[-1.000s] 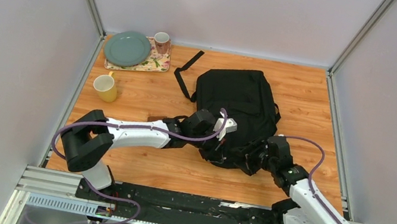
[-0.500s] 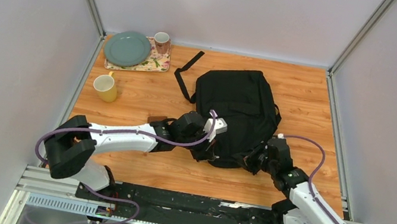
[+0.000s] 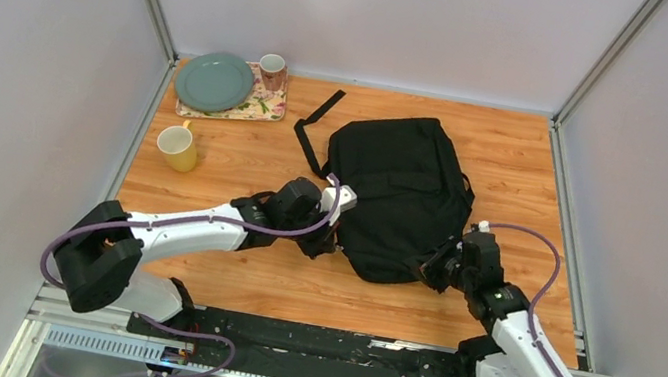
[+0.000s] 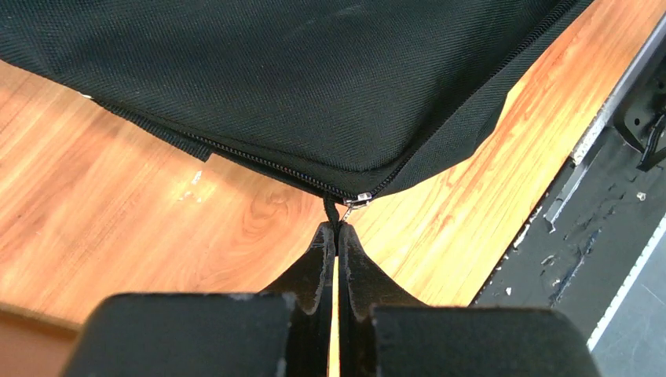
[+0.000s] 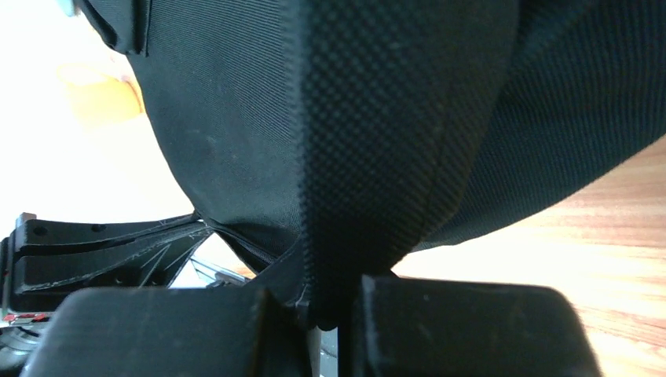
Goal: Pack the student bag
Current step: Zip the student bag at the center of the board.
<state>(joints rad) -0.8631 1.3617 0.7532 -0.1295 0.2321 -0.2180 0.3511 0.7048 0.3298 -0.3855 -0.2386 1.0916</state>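
Zipping, seemingly: left gripper (image 4: 336, 229) clenched on the small zipper pull (image 4: 353, 201) of the large black fabric backpack (image 3: 401, 184), right gripper (image 5: 334, 297) pinching its edge. Next, draw it along the track.

Wooden worktop (image 3: 245, 149) carrying everything, plank grain running left to right. Student bag (image 3: 401, 189) lying right of centre, front face up, zipped edge resting on wood. Loose strap (image 3: 315, 123) trailing off bag toward far left. Floral mat (image 3: 257, 107) sitting in far-left corner. Yellow mug (image 3: 177, 148) standing upright on bare wood near mat, well apart from bag.
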